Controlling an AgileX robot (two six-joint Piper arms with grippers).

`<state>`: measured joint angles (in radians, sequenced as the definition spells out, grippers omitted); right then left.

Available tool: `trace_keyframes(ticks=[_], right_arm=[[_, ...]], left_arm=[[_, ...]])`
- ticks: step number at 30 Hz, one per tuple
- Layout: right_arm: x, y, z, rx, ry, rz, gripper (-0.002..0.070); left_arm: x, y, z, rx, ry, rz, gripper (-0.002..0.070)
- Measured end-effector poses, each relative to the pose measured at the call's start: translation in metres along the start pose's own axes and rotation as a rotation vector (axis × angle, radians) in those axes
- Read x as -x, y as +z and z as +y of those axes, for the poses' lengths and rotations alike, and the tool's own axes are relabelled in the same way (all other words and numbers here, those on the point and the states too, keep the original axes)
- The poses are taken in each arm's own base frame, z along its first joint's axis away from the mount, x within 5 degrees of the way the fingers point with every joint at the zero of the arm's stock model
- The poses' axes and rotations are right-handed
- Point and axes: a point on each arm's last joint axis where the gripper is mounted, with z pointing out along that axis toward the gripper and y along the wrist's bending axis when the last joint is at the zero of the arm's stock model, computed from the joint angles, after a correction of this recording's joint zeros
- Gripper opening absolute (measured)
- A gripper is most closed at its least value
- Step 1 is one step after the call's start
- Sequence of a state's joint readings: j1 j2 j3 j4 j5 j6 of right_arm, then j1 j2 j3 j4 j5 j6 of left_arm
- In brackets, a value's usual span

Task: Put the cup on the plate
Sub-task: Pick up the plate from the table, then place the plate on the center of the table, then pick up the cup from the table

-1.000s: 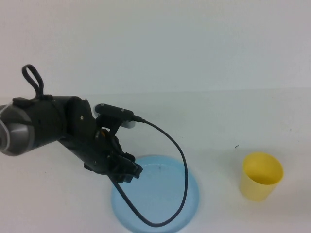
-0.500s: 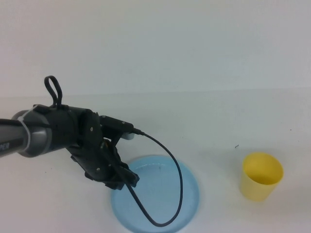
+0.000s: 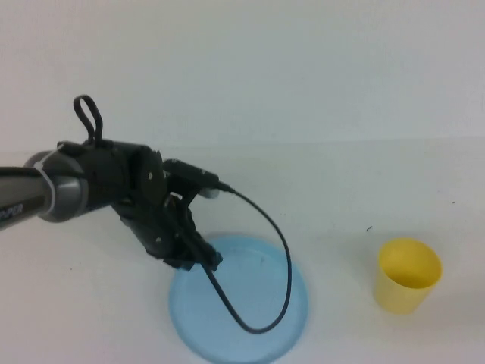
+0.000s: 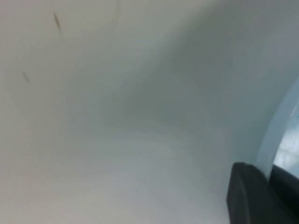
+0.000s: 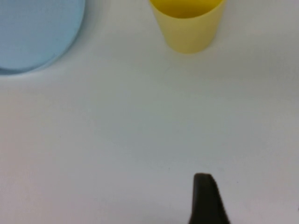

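The left gripper [image 3: 198, 259] hangs at the plate's [image 3: 250, 318] rim, its jaws shut, while the cup [image 3: 408, 275] stands upright on the white surface [image 3: 341, 189] well apart from that plate, and the right gripper [image 5: 208, 200], partly open, is away from the cup.

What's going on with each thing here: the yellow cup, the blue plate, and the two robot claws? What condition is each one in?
cup: upright, empty, standing on the table to the plate's right, nothing holding it.
plate: flat on the table, no cup on it; a black cable loops above it.
left gripper: low at the plate's left rim.
right gripper: outside the high view; its wrist camera shows one dark fingertip over bare table, apart from the cup.
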<state>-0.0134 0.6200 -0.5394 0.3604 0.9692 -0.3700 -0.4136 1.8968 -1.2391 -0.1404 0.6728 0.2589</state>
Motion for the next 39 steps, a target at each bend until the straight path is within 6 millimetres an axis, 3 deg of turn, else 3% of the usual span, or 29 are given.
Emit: trace_keyframes(ticks=[6, 10, 18, 23, 26, 30, 33, 35, 37, 39], right_arm=[[0.001, 0.0, 0.0, -0.003, 0.001, -0.014, 0.0412], [0.002, 0.0, -0.001, -0.008, 0.001, -0.026, 0.0412], [0.009, 0.0, -0.003, -0.033, 0.002, -0.091, 0.0412], [0.014, 0.008, -0.007, -0.033, -0.001, -0.067, 0.0416], [0.018, 0.019, -0.01, -0.012, 0.014, -0.009, 0.0456], [0.035, 0.032, -0.012, 0.052, 0.036, 0.073, 0.0526], [0.059, 0.033, -0.013, 0.091, 0.046, 0.11, 0.0536], [0.079, 0.033, -0.015, 0.101, 0.046, 0.113, 0.0519], [0.097, 0.036, -0.017, 0.109, 0.046, 0.116, 0.0494], [0.115, 0.042, -0.015, 0.12, 0.033, 0.134, 0.0475]], left_arm=[[0.037, -0.035, -0.007, -0.09, 0.006, -0.109, 0.0006], [0.045, -0.042, -0.012, -0.142, -0.01, -0.149, 0.0006], [0.04, 0.004, -0.019, -0.248, -0.022, -0.037, 0.0006], [0.043, 0.012, -0.03, -0.256, -0.001, -0.037, 0.0016], [0.045, 0.01, -0.031, -0.25, 0.016, -0.038, 0.0083], [0.046, 0.007, -0.032, -0.261, 0.044, -0.027, 0.0242], [0.048, -0.008, -0.031, -0.254, 0.081, -0.047, 0.0321], [0.049, -0.028, -0.026, -0.226, 0.099, -0.083, 0.0328], [0.048, -0.056, -0.022, -0.2, 0.114, -0.129, 0.0287], [0.046, -0.087, -0.024, -0.188, 0.144, -0.187, 0.0201]])
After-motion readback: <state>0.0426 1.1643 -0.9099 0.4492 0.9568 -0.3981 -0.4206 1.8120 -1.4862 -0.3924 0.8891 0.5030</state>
